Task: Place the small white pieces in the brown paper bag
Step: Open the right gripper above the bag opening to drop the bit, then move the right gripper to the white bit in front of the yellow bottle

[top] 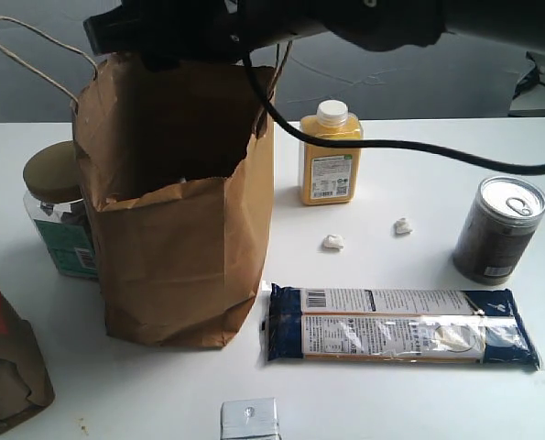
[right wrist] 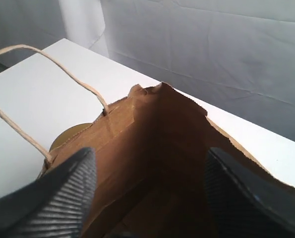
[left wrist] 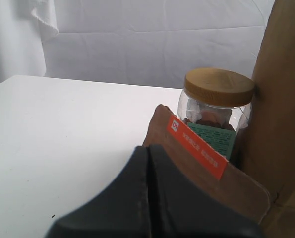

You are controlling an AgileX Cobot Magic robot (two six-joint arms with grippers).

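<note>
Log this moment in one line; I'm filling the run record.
right end effector: open above brown paper bag mouth | left end effector: shut | two small white pieces: lying outside bag

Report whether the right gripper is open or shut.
Open: the right gripper has its pads far apart above the brown paper bag's mouth, nothing between them.

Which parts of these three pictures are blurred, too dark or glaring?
Exterior view: the arm above the brown paper bag is a dark smear; the can's lid glares slightly. Left wrist view: the left tool is black and unfocused, the jar lid sharper. Right wrist view: the right tool looks soft, the bag's inside deep in shadow.
</note>
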